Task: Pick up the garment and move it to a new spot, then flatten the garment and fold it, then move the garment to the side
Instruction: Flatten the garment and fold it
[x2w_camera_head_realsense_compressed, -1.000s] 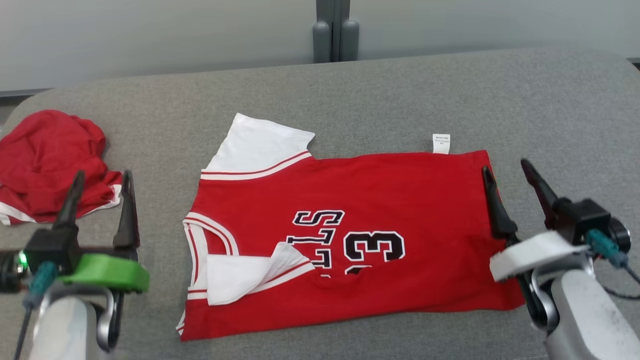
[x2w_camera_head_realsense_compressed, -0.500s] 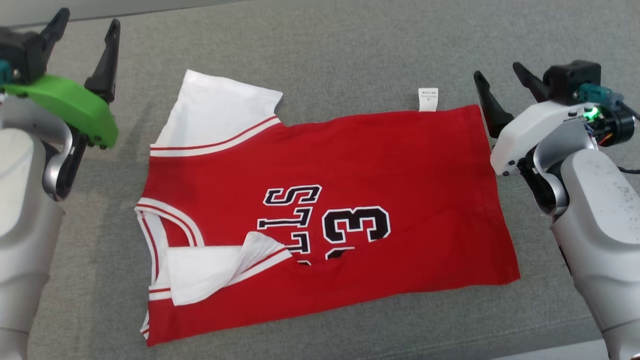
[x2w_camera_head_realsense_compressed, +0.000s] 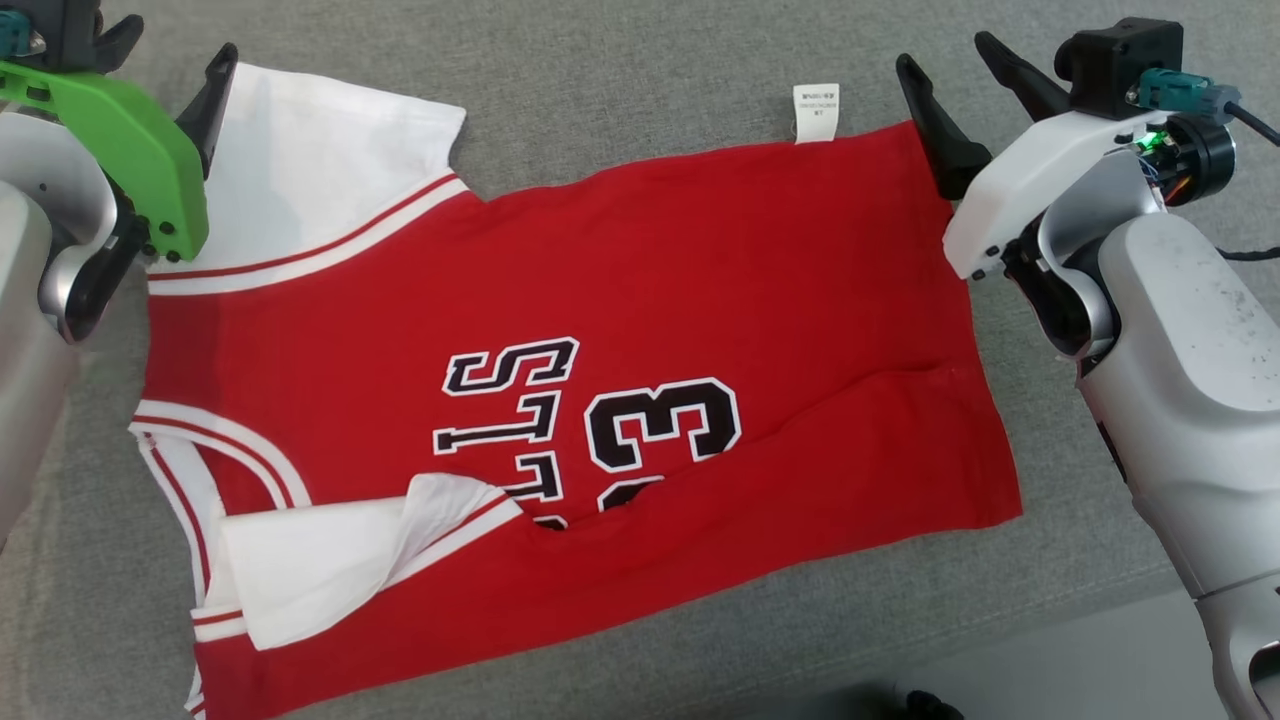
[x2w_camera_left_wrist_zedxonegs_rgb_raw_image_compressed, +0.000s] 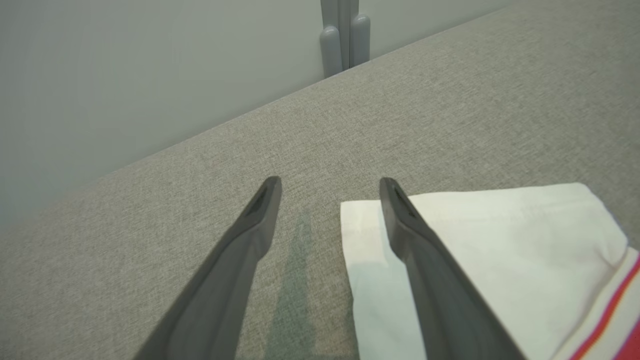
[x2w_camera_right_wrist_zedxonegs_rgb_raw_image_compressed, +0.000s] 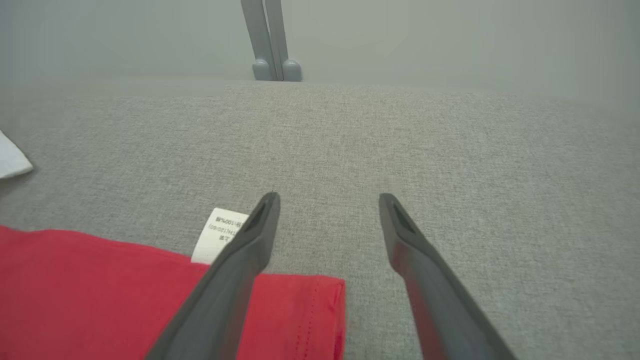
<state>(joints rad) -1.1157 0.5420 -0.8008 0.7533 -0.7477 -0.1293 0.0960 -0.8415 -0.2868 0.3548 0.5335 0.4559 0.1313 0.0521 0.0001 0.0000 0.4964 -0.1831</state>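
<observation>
My count from here: one garment (x2w_camera_head_realsense_compressed: 640, 280), two claws, one table (x2w_camera_head_realsense_compressed: 650, 70).
I see a single red garment with two white sleeves on it, a flat sleeve (x2w_camera_head_realsense_compressed: 320, 150) and a folded-over sleeve (x2w_camera_head_realsense_compressed: 310, 570), and one white label (x2w_camera_head_realsense_compressed: 816, 110) at its edge. One grey table carries it. The claws come to two, the left claw (x2w_camera_left_wrist_zedxonegs_rgb_raw_image_compressed: 328, 181) and the right claw (x2w_camera_head_realsense_compressed: 942, 50), each with two dark fingers (x2w_camera_left_wrist_zedxonegs_rgb_raw_image_compressed: 240, 260), four fingers in all. At the back wall I count one grey upright (x2w_camera_left_wrist_zedxonegs_rgb_raw_image_compressed: 342, 35) with two rounded stubs.
</observation>
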